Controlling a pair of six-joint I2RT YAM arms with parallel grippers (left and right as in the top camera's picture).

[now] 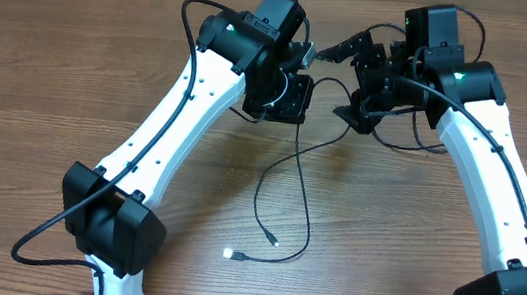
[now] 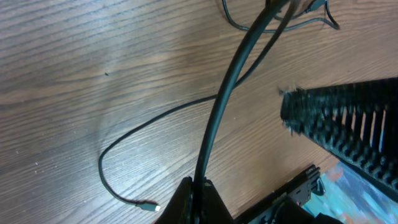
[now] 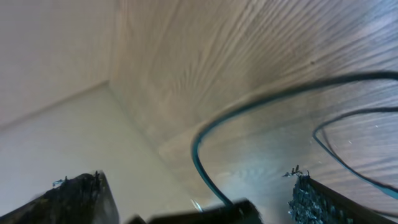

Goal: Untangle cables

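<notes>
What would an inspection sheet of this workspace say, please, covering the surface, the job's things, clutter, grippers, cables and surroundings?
Surface: brown wood-grain table, no damage seen.
Job's things: thin black cables, loose strands trailing from between the two arms toward their bases; two plug ends lie free on the wood.
Clutter: nothing seen.
Grippers: left gripper shut on one strand; right gripper open, a strand arcing between its fingers, not gripped.
Cables: thicker black arm cables run along both white arms.
Surroundings: pale surface beyond the table's edge in the right wrist view, too blurred to identify.
</notes>
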